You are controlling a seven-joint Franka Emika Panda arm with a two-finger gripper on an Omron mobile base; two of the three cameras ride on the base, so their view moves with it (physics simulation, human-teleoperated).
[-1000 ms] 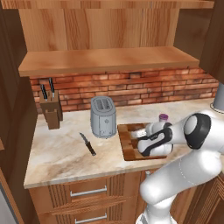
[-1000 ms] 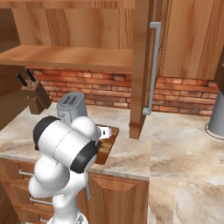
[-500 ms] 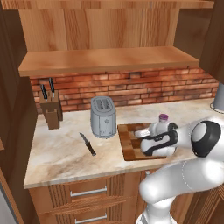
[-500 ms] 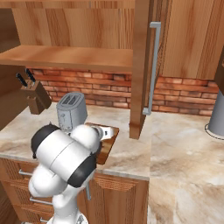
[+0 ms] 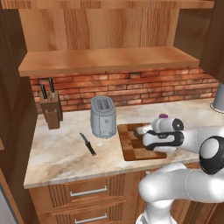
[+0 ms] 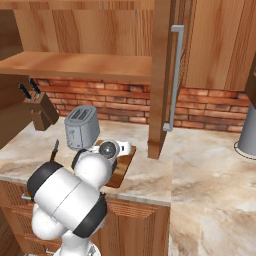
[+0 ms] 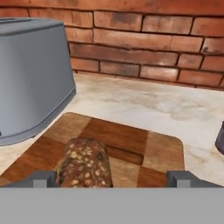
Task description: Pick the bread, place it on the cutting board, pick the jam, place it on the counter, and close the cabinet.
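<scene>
The bread [image 7: 83, 165], a dark seeded loaf chunk, lies on the patchwork cutting board [image 7: 127, 135] next to the toaster. My gripper [image 7: 112, 178] is open just above the board. The loaf sits between the wide-apart fingertips [image 7: 43, 178], nearer the left one and touching neither. From the left base my gripper [image 5: 146, 133] hovers over the cutting board [image 5: 129, 146]. The jam [image 5: 163, 117] shows its lilac lid just behind the hand, and its dark side [image 7: 220, 138] shows at the frame's right edge. The cabinet door [image 6: 161, 75] stands open, edge-on over the counter [image 6: 210, 170].
A grey toaster [image 5: 103, 116] stands left of the board. A black knife [image 5: 88, 144] lies on the counter [image 5: 57, 153], and a knife block [image 5: 51, 111] stands by the brick wall. A grey cylinder [image 6: 248, 131] stands at the far right. The open shelf [image 5: 105, 60] hangs above.
The fingers have spread wider, leaving the bread free on the board. The arm's elbow has swung lower and to the right; the hand has barely shifted.
</scene>
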